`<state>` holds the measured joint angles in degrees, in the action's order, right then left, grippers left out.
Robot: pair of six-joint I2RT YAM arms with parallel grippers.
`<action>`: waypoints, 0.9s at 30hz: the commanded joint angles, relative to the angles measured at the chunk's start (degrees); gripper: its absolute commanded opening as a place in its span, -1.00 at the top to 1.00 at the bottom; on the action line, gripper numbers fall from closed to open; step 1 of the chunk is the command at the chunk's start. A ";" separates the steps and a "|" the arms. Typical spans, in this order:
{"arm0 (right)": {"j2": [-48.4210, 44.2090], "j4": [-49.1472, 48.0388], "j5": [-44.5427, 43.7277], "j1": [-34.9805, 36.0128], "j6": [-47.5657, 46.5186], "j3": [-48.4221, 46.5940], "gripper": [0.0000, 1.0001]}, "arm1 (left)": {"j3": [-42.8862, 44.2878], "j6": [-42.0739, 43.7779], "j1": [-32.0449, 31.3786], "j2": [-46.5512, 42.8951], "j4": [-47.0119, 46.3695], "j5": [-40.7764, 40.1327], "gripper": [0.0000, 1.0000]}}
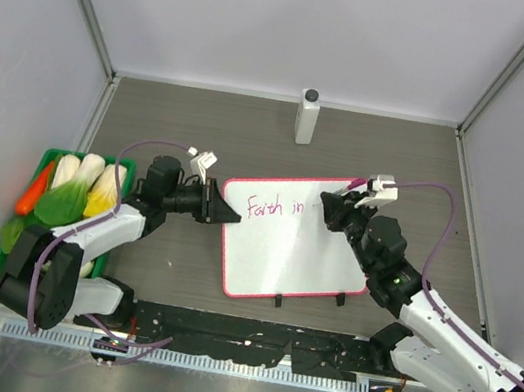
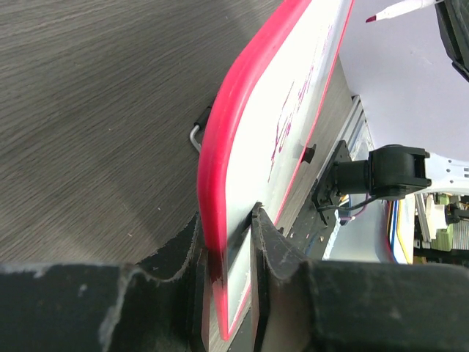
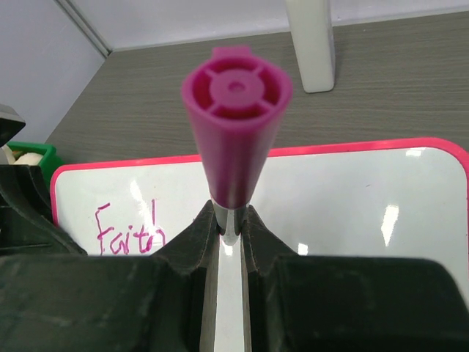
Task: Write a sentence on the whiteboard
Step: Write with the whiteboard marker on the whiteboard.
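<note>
Step in hand, as judged: writing, partway through. Only "Faith in" of the sentence [image 1: 273,208] legible, in pink, top left on the whiteboard [image 1: 292,257], near the middle of the table [image 1: 203,125]. Left pincer [image 1: 222,207] pressed onto the board's left edge, steadying it. Right pincer [image 1: 336,209] pinching a pink marker [image 3: 234,95], tip near the board's top right, just past "in"; contact impossible to confirm. Next, as judged: start the following word with light, even pressure; drop to a second line where room runs short. White bottle [image 1: 307,116] at the far edge and green basket [image 1: 128,167] of toy vegetables at left, both well apart from the writing path.
</note>
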<state>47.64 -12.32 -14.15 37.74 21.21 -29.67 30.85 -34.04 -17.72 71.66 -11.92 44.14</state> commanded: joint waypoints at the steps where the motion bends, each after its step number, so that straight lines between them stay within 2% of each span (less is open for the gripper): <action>1: 1.40 -7.19 -8.08 2.16 -3.02 0.49 0.98 | -0.97 10.22 2.34 1.64 2.78 -19.18 1.00; 13: 5.62 -8.51 -10.80 2.69 -3.11 0.14 0.98 | -1.32 10.14 2.42 1.91 2.08 -18.12 1.00; 27: 5.36 -5.18 -11.34 2.69 -2.05 1.19 0.98 | -1.32 10.14 2.42 2.08 1.90 -18.04 1.00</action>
<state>53.65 -17.56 -23.94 40.07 19.14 -29.32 30.85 -34.02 -17.63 71.94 -12.14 44.18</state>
